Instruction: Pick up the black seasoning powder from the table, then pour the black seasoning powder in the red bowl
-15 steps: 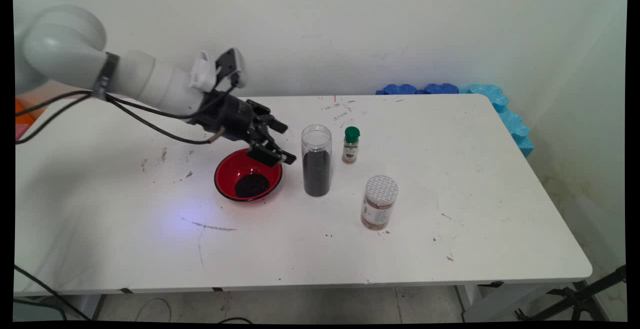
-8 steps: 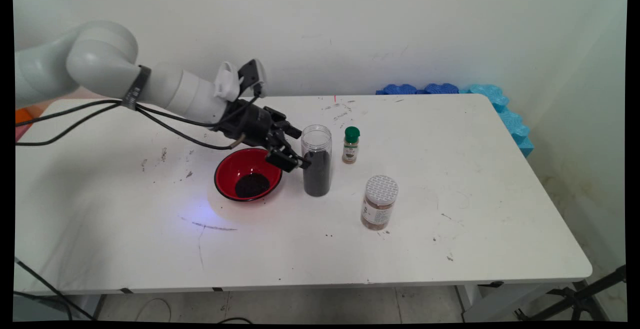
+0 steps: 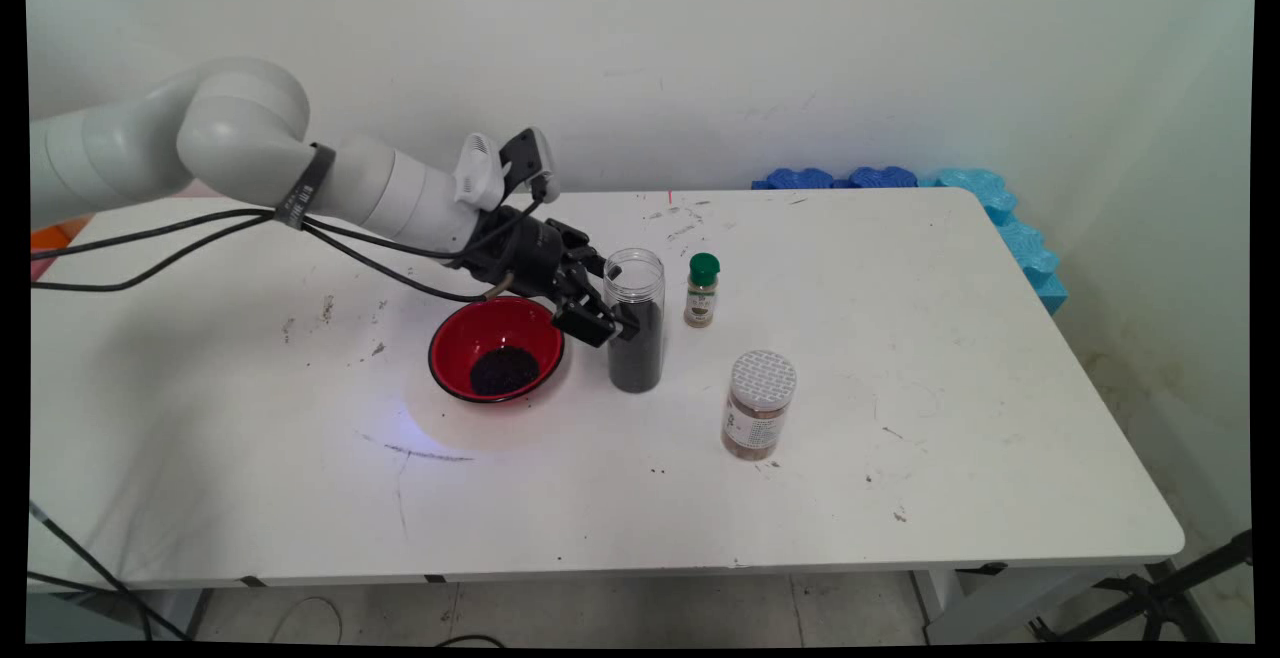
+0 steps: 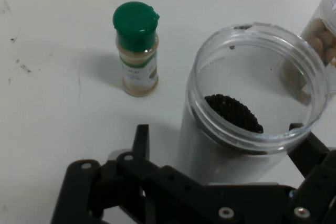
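nearest the camera, right of and in front of the tall clear jar [image 3: 638, 353]: stubby jar [image 3: 758, 403] with patterned white lid, brownish fill, upright, well apart from it. left of the tall clear jar, just beside it: red bowl [image 3: 470, 323] with a small heap of dark grains [image 3: 503, 370] at the bottom. tall clear jar itself upright on the white table [image 3: 900, 338], lidless, dark grains filling the lower part, top part empty and see-through.

gripper [image 3: 610, 321] at the tall clear jar's upper half, reaching in from the left over the bowl's far rim, angled down. jaws spread, one on each side of the jar; in the hand view fingers [image 4: 140, 137] flank the jar wall with the open mouth right ahead. contact with the wall not clear, no squeeze visible, nothing lifted, jar base on the table.

beyond the tall clear jar, slightly right: small spice bottle [image 3: 702, 290] with green cap, upright, near but not touching. farthest, well right of the jar at the table's back corner: blue foam pieces [image 3: 1000, 203] along the wall.
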